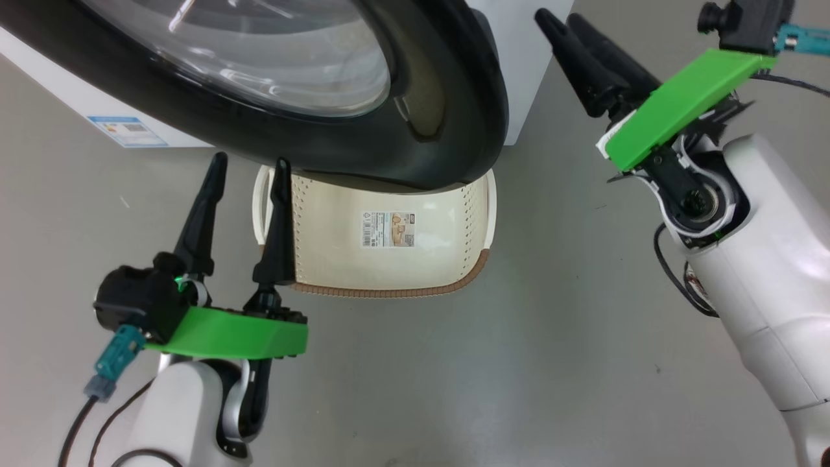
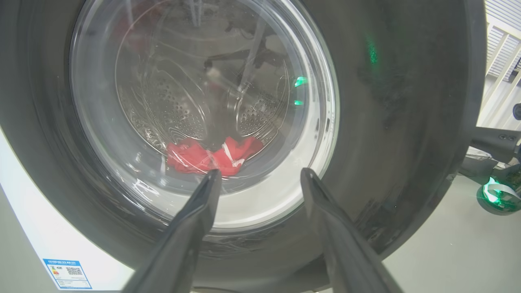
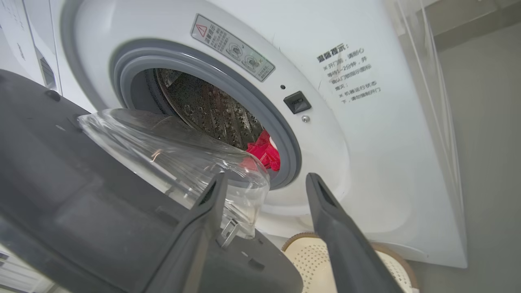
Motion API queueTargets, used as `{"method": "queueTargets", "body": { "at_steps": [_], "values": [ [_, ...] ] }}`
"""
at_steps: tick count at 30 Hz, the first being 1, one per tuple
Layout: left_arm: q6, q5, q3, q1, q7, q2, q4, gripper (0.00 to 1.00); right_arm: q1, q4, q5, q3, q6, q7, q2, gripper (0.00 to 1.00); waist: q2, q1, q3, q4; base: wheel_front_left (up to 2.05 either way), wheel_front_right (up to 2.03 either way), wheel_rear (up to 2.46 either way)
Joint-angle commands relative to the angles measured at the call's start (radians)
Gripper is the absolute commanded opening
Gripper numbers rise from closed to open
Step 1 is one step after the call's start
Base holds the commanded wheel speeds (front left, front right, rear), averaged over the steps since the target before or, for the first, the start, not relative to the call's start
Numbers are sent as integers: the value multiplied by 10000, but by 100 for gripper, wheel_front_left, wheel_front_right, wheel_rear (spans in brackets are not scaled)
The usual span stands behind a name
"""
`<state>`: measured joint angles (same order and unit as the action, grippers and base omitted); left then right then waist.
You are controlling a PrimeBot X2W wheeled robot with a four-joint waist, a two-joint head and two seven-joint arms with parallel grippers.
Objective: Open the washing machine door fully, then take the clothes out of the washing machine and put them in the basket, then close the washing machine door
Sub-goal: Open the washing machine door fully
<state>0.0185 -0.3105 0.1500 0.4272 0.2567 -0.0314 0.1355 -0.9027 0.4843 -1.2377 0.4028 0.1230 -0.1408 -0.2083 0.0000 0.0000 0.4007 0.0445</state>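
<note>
Door [image 3: 61, 195] ajar, just beside the right tool [image 1: 557, 19], which is spread wide, empty. Left tool [image 1: 251, 162] also spread, empty, facing the door glass. Red clothes [image 3: 264, 152] in the drum [image 3: 211, 110] beyond both. Head view adds basket [image 1: 324, 259] on the floor [image 1: 551, 324] under the door.

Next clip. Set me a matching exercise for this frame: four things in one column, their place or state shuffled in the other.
Things:
1 washing machine door
2 clothes
3 basket
4 right gripper

Place or state:
A on the floor, partly under the door's rim
B lying in the drum
C fingers apart, holding nothing
D swung partly open

Pairs: 1-D, 2-B, 3-A, 4-C
</note>
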Motion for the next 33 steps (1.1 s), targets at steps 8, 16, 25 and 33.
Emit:
{"method": "queueTargets", "body": {
  "at_steps": [8,16,25,33],
  "values": [
    [-7,-18,-516,-227,51,-189,-306,100,236,959,4372,1071,77,3748,-623,100,0,0,-6,-92,0,0,0],
    [-16,12,-590,-209,51,-189,-463,100,1323,-256,8641,-1935,77,4022,462,100,0,0,143,-134,0,0,0],
    [13,91,-533,-263,51,-189,-703,100,3261,-2090,10479,-3135,77,4024,1427,100,0,0,165,-79,0,0,0],
    [-77,88,-595,-420,51,-189,-915,100,4176,-2959,10775,-3338,77,4025,1568,100,0,0,132,-125,0,0,0]
  ]
}}
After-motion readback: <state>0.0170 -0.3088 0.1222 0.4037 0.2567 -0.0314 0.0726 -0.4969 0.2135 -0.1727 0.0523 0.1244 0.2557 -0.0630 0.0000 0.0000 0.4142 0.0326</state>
